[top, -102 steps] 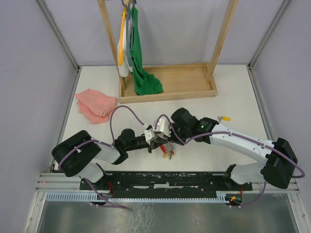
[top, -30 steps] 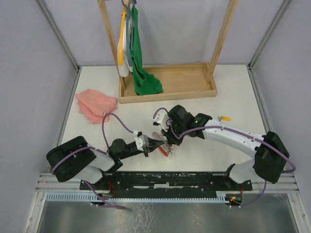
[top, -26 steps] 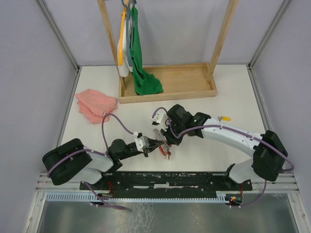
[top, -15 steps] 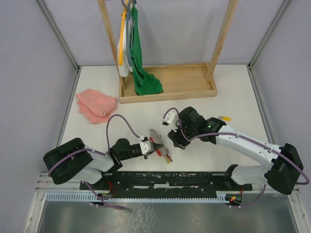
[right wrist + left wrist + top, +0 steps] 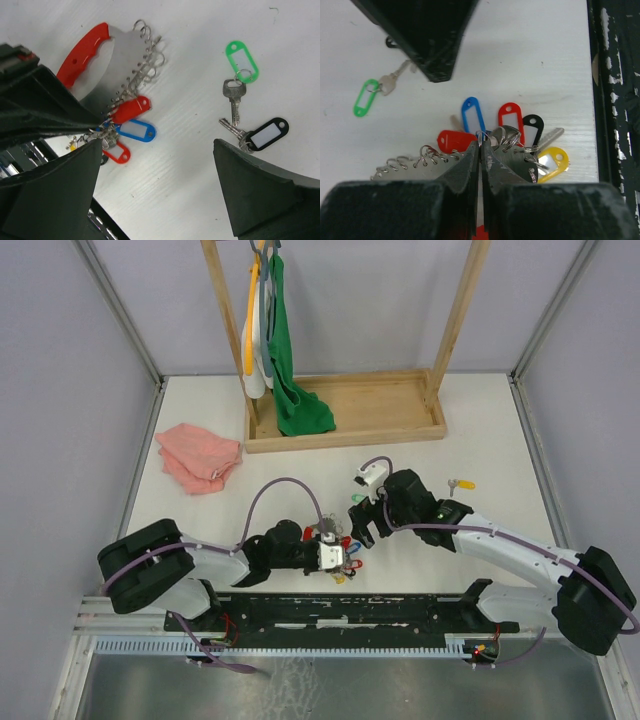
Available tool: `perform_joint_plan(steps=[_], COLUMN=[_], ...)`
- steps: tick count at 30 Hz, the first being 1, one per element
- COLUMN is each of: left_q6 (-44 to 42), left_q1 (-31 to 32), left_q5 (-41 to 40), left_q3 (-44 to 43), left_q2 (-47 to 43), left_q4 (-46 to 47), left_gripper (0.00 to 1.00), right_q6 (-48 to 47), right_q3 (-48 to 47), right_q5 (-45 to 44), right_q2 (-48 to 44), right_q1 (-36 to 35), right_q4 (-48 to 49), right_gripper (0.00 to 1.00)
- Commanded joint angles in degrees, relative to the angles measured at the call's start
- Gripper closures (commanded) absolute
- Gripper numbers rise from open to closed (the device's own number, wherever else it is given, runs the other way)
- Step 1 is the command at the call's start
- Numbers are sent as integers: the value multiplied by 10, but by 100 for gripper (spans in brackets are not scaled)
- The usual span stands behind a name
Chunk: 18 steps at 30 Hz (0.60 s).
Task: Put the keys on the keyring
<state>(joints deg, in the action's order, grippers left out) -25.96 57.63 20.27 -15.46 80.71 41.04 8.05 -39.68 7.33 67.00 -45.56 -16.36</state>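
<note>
With narrow left jaws nipping the stiff, light red-and-grey metal keyring (image 5: pixel 82 52) on the white worktop (image 5: pixel 175 200), take the small, likely slippery green-tagged silver key (image 5: pixel 242 60), right of that keyring, by its plastic tag using the wide-open right jaws.

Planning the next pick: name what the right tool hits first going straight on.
Likely the bare white tabletop: the right tool stands open over it. The silver key with black oblong tag lies just off to one side; depth is unclear.
</note>
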Motion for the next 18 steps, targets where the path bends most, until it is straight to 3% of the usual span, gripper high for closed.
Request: perform_joint_plan(steps=[1,4,10,14,18], left_q6=[-29,4,119,209,310], left_q1=[26,35,35,35,33], left_q5=[-36,-50,-92,-148,-188], left_q3=[-23,-23,-19,-15,-16], left_q2=[9,-8,-87,-145,-163], left_q4=[-39,-43,-74,-111,-118], left_gripper=[80,68,52,48,46], right_q6=[42,44,36,20,12], right_q3=[12,15,15,18,6], right_q5=[-16,-23,-27,-8,35], right_q2=[-20,-12,-6,6,42], right_q1=[8,11,12,12,12], right_q4=[84,87,94,102,103], right_gripper=[0,0,0,2,11])
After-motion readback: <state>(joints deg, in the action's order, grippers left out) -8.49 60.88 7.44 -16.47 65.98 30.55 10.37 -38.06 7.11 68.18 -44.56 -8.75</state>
